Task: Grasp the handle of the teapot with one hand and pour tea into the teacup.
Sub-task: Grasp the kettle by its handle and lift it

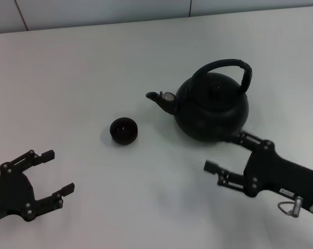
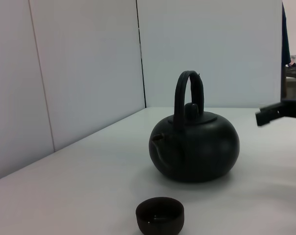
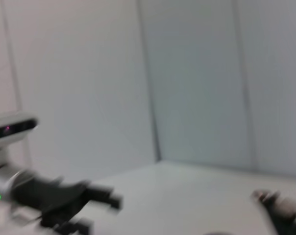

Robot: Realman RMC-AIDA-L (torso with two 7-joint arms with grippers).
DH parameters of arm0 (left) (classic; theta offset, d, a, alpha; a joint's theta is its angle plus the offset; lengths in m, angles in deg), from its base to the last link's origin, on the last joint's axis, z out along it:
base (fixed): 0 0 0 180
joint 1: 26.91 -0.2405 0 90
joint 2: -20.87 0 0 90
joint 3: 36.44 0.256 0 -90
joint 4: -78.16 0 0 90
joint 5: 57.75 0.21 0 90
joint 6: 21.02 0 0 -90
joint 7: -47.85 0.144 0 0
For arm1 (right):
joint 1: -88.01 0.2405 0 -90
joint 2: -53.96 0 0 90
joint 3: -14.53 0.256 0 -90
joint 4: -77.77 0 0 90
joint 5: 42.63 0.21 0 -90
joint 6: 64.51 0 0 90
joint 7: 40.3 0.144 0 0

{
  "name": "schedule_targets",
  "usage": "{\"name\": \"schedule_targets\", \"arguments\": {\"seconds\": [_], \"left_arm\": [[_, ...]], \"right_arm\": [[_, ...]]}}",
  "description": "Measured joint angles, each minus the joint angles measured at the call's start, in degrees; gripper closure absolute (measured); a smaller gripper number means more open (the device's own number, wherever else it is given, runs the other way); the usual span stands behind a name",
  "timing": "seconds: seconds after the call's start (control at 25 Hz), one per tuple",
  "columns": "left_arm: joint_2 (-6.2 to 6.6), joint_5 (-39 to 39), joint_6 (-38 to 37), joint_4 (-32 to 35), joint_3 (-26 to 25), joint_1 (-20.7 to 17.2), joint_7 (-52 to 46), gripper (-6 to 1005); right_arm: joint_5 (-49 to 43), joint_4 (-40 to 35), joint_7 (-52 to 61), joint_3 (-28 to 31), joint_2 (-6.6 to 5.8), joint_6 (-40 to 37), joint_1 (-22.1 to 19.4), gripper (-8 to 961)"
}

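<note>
**A heavy pot, a narrow handle, a small cup**

White and bare, the bench (image 1: 94, 67) runs back to pale wall panels. On it stands the teapot (image 1: 212, 108), at about two o'clock from the middle of the head view, with its spout (image 1: 161, 98) pointing toward nine o'clock. The teacup (image 1: 124, 130) sits apart from the pot, at about eight o'clock from the spout tip. I cannot tell whether there is any tea in it.

The right gripper (image 1: 225, 155) is low over the bench at about five o'clock from the pot, its jaws apart; the far finger is very near the pot's lower wall, and I cannot say whether it touches. The left gripper (image 1: 51, 170) rests at the seven o'clock corner, well apart from the cup, jaws also apart, and looks idle.

Judging by the look, the pot is rigid, matte and thick-walled, so probably heavy, and heavier still if filled. The round body gives nothing to hold. The handle (image 1: 222, 65) is the right place: it arches upright over the lid knob (image 2: 190, 108), and its surface looks ribbed, which should help against slipping. I would take it at the top of the arch, so that the pot hangs balanced and can tilt toward the spout. The cup is light and small; it could easily be pushed or overfilled, so the pouring should be slow.
</note>
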Motion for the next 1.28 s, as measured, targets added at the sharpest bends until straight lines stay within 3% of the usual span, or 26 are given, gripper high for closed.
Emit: {"name": "schedule_targets", "arguments": {"seconds": [0.08, 0.24, 0.64, 1.28], "left_arm": [[0.00, 0.0, 0.0, 0.0, 0.0, 0.0, -0.2, 190], [0.20, -0.3, 0.0, 0.0, 0.0, 0.0, -1.8, 190], [0.32, -0.4, -0.4, 0.0, -0.1, -0.1, -1.9, 190], [-0.05, -0.4, 0.0, 0.1, 0.0, -0.1, -1.3, 191]], "right_arm": [[2.8, 1.8, -2.4, 0.0, 0.02, 0.0, -0.8, 163], [16.8, 9.3, -12.3, 1.0, 0.08, 0.8, -3.9, 163], [32.0, 19.3, -23.8, 2.1, 0.13, 8.1, -2.5, 163], [34.2, 21.4, -27.5, 3.0, 0.18, 12.6, 1.1, 163]]}}
